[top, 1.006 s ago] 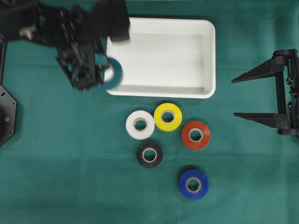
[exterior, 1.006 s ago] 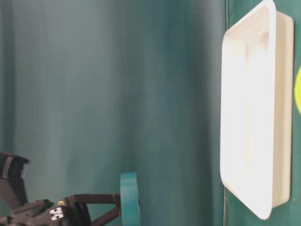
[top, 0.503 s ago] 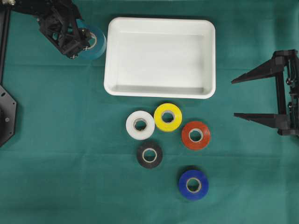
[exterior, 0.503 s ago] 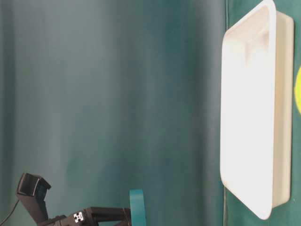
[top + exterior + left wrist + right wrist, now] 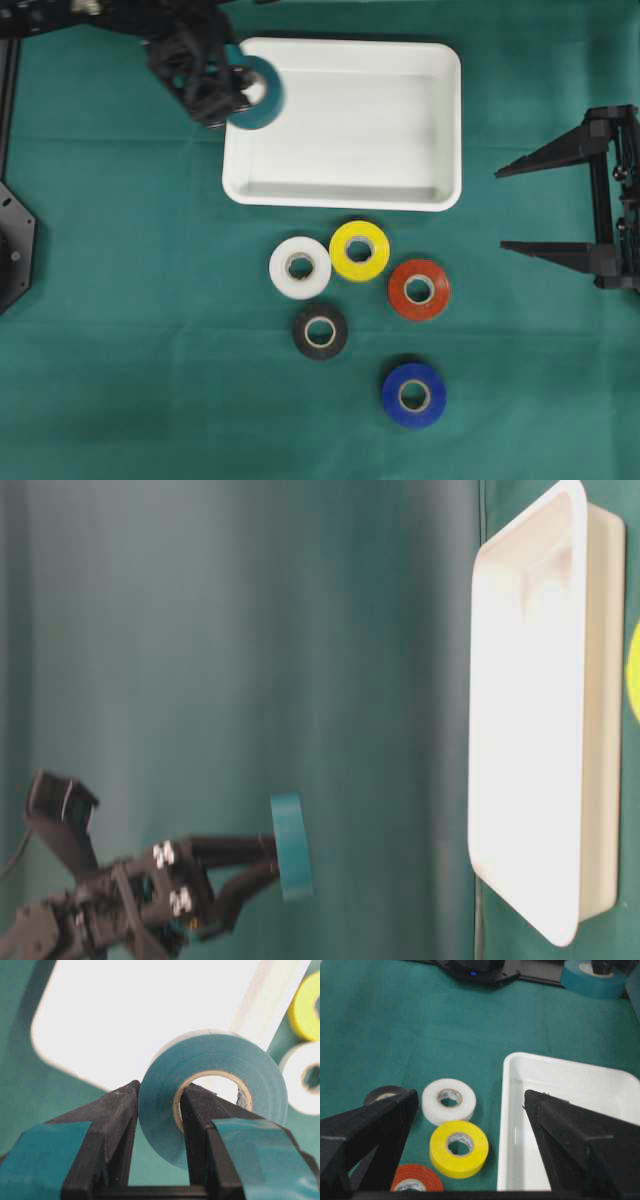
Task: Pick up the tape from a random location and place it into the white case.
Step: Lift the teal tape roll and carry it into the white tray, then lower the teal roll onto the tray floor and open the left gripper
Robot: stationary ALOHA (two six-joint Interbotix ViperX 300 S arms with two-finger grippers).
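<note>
Overhead view shows the left gripper point(image 5: 232, 88), jaws clenched on the teal tape point(image 5: 257, 92), swung back from the upper left to the white case point(image 5: 452, 120)'s corner, apparently above the rim; release seems close. Right gripper point(image 5: 520, 210) waits, jaws spread.

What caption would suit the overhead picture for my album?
Left end effector carries a teal tape roll over the white case's corner; five rolls lie on the green cloth.
</note>
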